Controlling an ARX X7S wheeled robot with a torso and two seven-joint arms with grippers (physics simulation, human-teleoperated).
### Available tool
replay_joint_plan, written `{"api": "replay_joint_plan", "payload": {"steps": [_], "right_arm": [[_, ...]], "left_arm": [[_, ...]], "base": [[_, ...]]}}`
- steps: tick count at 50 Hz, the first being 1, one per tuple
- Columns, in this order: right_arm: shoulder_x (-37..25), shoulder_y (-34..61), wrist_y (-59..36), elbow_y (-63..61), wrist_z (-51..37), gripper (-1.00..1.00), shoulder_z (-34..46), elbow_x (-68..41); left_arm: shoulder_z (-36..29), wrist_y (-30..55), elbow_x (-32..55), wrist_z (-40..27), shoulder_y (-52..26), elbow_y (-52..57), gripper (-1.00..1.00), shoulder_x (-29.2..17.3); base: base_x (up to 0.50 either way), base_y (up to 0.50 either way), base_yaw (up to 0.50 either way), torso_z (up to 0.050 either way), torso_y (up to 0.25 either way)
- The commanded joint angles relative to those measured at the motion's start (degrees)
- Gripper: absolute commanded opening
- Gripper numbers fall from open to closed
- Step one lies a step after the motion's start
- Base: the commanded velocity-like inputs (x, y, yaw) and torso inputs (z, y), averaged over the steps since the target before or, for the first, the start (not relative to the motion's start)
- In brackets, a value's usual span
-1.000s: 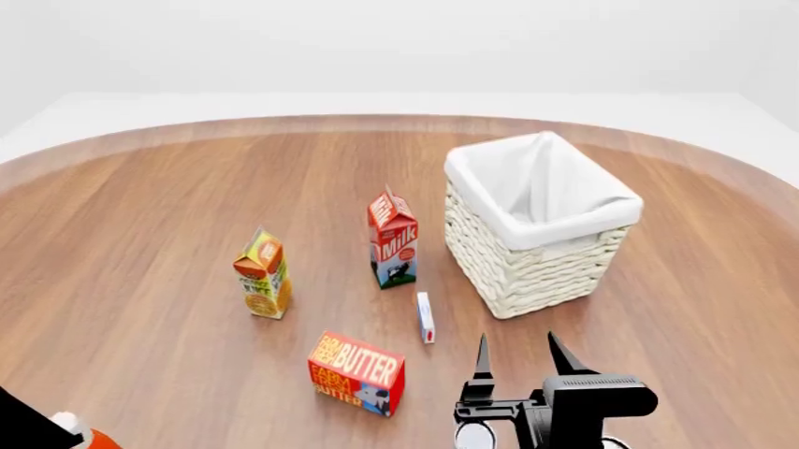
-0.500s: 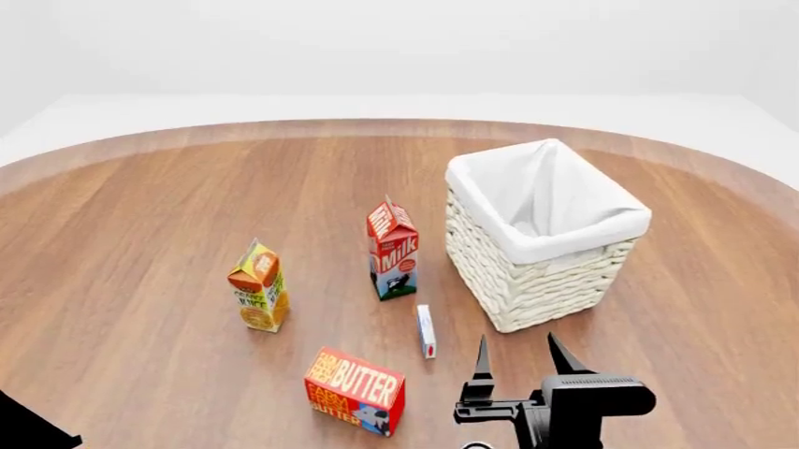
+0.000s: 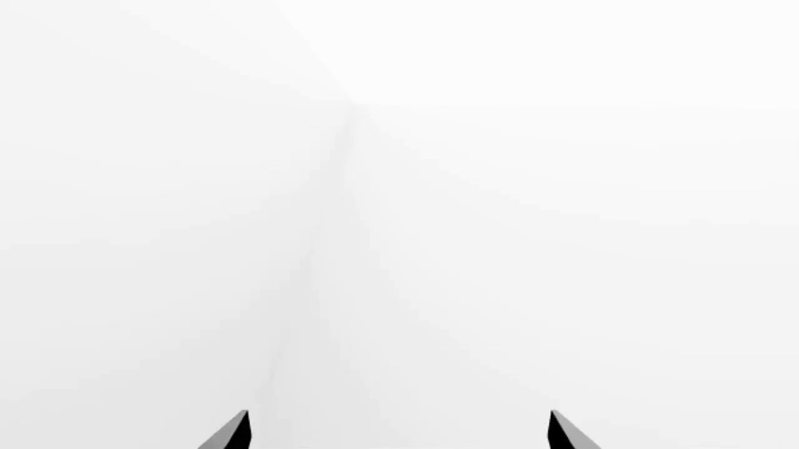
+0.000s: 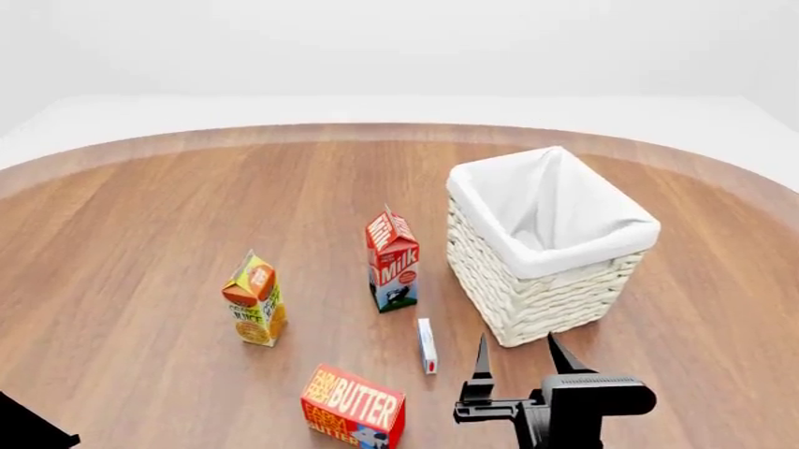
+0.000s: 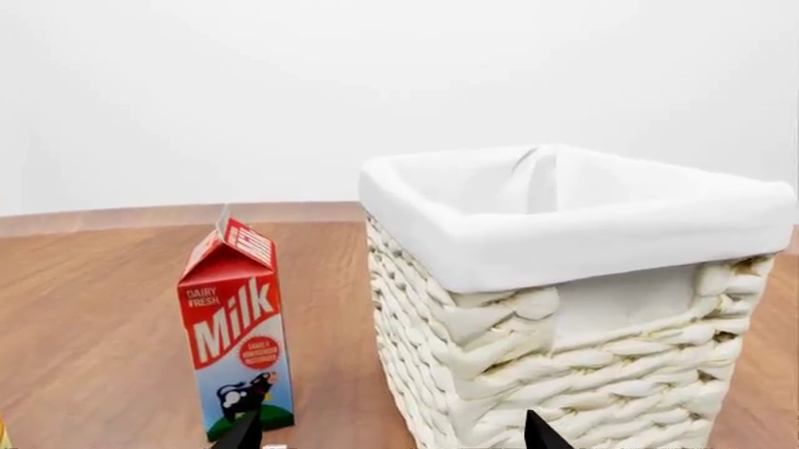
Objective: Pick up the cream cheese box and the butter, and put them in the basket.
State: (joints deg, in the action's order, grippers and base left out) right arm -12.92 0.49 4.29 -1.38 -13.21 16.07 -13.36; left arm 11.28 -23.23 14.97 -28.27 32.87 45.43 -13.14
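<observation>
While the right gripper (image 4: pixel 517 354) hovers low at the near edge of the wooden table (image 4: pixel 150 215), its two black fingers are spread apart, holding nothing. Cream cheese box (image 4: pixel 428 345) stands on its thin edge just left of that gripper, between the butter (image 4: pixel 354 408) and the basket (image 4: pixel 549 245), touching neither. Butter lies on the table at the near edge, left of the cream cheese box. Basket sits right of centre, upright, nothing visible inside but its white liner. Milk carton (image 4: pixel 392 259) stands upright just left of the basket; orange juice carton (image 4: pixel 254 299) stands further left, well apart. Left gripper (image 3: pixel 397 432) shows only two dark fingertips, spread, against blank white, holding nothing.
</observation>
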Motion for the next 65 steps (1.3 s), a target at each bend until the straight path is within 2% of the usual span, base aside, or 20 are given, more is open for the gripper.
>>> {"api": "replay_joint_plan", "payload": {"steps": [1, 12, 23, 33, 49, 65], "right_arm": [[-0.14, 0.17, -0.25, 0.19, -0.5, 1.0, 0.42, -0.03], [0.08, 0.42, -1.88, -0.33, -2.28, 1.0, 0.28, -0.28], [-0.66, 1.24, -10.87, -7.91, -4.36, 1.0, 0.57, -2.34], [-2.02, 4.81, -18.51, -14.61, -6.17, 1.0, 3.09, -0.06], [-1.79, 13.24, -36.92, -20.27, -8.71, 1.0, 6.83, 1.08], [1.45, 21.4, -57.07, -28.96, -7.87, 1.0, 0.88, -11.88]], "left_arm": [[-0.2, -0.23, -0.16, -0.24, -0.03, -0.2, 1.0, -0.16], [-0.31, -0.09, -0.32, -0.57, -0.01, -0.02, 1.0, -0.41], [-0.62, 0.45, -0.63, -0.99, -0.04, 0.38, 1.0, -0.55], [-0.72, 0.75, -0.72, -1.38, 0.19, 0.97, 1.0, -0.74], [-0.67, 0.69, -0.65, -1.79, -0.03, 0.82, 1.0, -1.17], [-0.74, -0.03, -0.68, -1.95, 0.16, 0.49, 1.0, -1.39]], "base": [[0.0, 0.0, 0.0, 0.0, 0.0], [0.0, 0.0, 0.0, 0.0, 0.0], [0.0, 0.0, 0.0, 0.0, 0.0], [0.0, 0.0, 0.0, 0.0, 0.0], [0.0, 0.0, 0.0, 0.0, 0.0], [0.0, 0.0, 0.0, 0.0, 0.0]]}}
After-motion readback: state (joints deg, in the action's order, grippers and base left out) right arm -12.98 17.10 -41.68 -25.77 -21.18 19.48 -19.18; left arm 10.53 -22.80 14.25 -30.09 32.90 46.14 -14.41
